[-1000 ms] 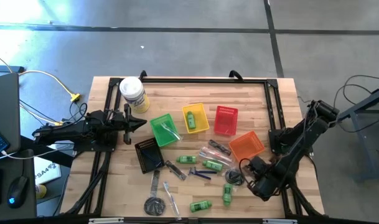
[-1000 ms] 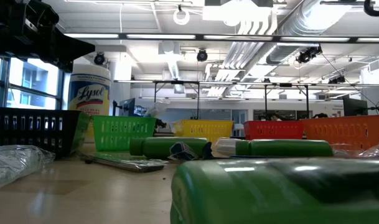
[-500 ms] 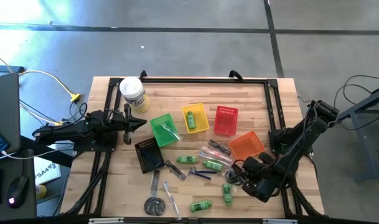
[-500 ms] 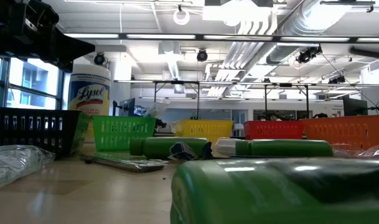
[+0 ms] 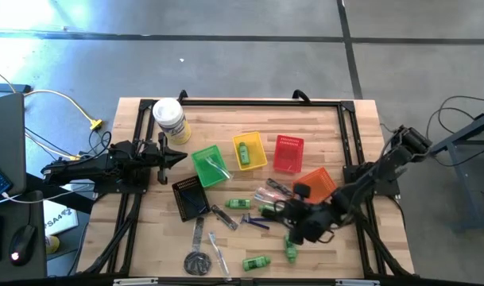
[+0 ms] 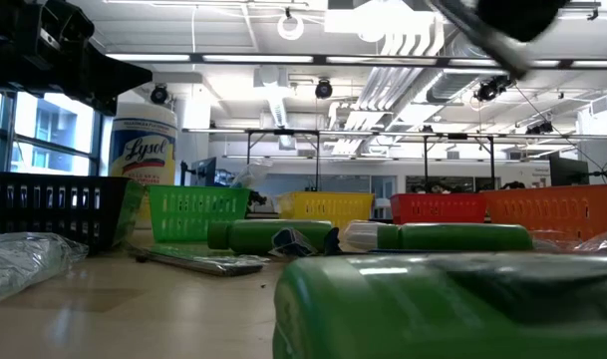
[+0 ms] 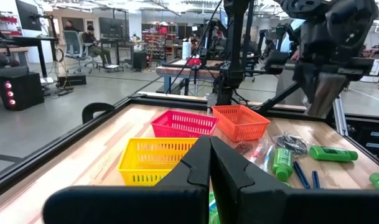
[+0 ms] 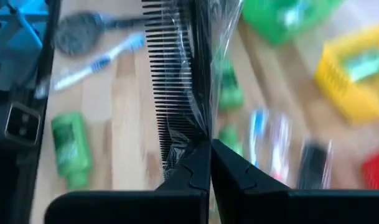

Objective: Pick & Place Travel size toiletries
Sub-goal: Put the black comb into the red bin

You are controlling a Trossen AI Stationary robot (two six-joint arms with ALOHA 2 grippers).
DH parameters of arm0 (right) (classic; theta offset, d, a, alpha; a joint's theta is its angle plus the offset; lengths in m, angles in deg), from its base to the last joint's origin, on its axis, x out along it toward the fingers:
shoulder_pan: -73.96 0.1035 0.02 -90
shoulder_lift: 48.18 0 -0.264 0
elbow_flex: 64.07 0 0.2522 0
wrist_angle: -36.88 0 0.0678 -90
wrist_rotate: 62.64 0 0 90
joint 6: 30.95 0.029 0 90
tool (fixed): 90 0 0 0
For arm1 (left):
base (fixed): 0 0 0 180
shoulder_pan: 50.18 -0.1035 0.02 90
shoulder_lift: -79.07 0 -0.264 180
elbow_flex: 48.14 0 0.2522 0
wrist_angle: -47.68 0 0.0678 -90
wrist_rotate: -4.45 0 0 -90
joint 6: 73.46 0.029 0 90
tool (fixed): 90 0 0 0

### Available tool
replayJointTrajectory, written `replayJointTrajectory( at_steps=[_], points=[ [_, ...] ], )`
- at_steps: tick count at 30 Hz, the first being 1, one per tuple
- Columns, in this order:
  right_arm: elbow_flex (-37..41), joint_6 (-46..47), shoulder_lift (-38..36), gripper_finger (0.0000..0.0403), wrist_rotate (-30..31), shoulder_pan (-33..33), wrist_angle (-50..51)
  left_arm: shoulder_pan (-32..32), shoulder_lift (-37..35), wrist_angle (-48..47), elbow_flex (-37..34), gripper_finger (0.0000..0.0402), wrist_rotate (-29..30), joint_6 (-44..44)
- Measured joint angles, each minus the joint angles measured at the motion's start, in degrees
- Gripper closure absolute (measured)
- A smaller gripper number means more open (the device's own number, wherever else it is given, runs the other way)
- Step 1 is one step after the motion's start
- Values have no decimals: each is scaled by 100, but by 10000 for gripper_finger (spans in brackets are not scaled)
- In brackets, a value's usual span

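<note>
While the left gripper (image 5: 180, 156) is waiting with fingers pressed together at the table's (image 5: 329, 127) left side near the white canister (image 5: 168, 119), the right gripper (image 8: 209, 163) is clamping a wrapped black comb (image 8: 177, 74), holding it above the scattered green bottles (image 5: 261, 261) and blue razor (image 5: 255, 222) at the near right, beside the orange basket (image 5: 317, 184).

Baskets noted: green (image 5: 209, 165), yellow (image 5: 250, 151), red (image 5: 288, 153), orange (image 5: 315, 185), black (image 5: 189, 197). Bottles (image 5: 256, 262) bright green. Comb (image 8: 177, 87) black, in clear wrap. Toothbrush (image 8: 93, 63) blue and white. Canister (image 5: 168, 119) white with yellow label. Table (image 5: 226, 119) pale wood.
</note>
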Motion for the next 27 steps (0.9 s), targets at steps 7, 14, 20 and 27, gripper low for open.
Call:
replayJointTrajectory(
  at_steps=[7, 14, 20, 27],
  points=[
    [0, -1645, 0, 401, -40, -677, -1002, 0, 0, -30, 0, 402, 1, -1],
    [0, -3308, -42, 401, -1003, -1321, -2247, 0, 1, -48, 0, 402, 1, 0],
    [102, -3886, -765, 401, -1822, -1922, -2597, 0, 0, -94, 0, 402, -1, -1],
    [779, -4109, -2234, 401, -1739, -2256, -2763, 0, 2, -94, 2, 402, -1, 1]
  ],
)
